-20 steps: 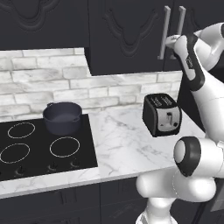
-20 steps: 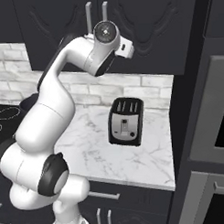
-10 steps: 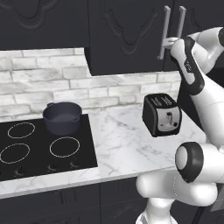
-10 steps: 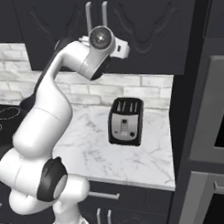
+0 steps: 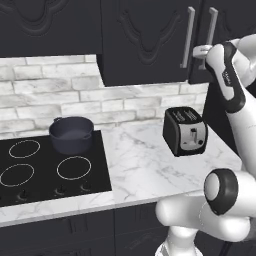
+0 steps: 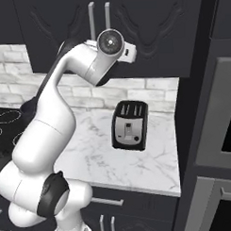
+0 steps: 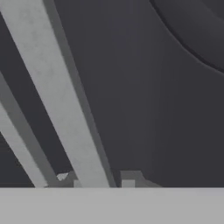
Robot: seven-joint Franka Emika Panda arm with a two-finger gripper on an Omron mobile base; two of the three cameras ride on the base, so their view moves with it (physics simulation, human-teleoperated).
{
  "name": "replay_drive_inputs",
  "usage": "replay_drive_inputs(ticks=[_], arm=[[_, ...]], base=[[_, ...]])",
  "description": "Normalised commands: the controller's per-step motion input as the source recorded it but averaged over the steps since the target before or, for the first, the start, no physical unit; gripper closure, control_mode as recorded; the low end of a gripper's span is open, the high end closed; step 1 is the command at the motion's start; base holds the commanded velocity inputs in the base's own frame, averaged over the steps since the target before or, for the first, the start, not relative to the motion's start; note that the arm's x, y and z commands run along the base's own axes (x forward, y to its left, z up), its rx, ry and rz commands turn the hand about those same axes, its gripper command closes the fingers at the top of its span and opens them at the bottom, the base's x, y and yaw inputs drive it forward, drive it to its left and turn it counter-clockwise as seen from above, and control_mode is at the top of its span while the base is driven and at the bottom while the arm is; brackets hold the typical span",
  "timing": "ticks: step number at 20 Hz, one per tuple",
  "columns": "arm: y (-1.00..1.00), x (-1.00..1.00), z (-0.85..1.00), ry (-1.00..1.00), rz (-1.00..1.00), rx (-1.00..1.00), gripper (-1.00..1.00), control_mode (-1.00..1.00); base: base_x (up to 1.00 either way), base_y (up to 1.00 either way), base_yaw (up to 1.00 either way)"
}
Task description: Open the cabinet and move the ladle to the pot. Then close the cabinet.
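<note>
The black cabinet (image 5: pixel 150 40) hangs slightly open above the counter, with two long vertical silver bar handles side by side. My gripper (image 5: pixel 201 50) (image 6: pixel 90 43) is up at those handles. In the hand view one bar handle (image 7: pixel 57 87) runs slantwise down between my fingertips, and the gripper (image 7: pixel 97 179) is shut on it. The second bar (image 7: pixel 17 144) lies just to its left. The dark blue-grey pot (image 5: pixel 71 134) stands lidless on the stove at the back. The ladle is out of view.
A black toaster (image 5: pixel 186 131) (image 6: pixel 130 125) stands on the marble counter (image 5: pixel 135 165) below my hand. The black cooktop (image 5: pixel 30 175) lies to the left. A tall dark oven unit (image 6: pixel 217 132) borders the counter on the right.
The jaws have closed onto the bar handle. The hand has stayed at the cabinet front, and the arm's elbow has shifted slightly.
</note>
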Motion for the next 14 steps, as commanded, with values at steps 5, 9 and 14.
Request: replay_drive_inputs(ticks=[5, 9, 14], arm=[[-0.42, -0.56, 0.33, 0.00, 0.00, -0.01, 1.00, -1.00], [-0.66, -0.49, 0.35, 0.00, 0.00, -0.02, 1.00, -1.00], [-0.73, -0.41, 0.26, 0.00, 0.00, -0.02, 1.00, -1.00]], base=[[0.00, 0.00, 0.00], [0.00, 0.00, 0.00], [0.00, 0.00, 0.00]])
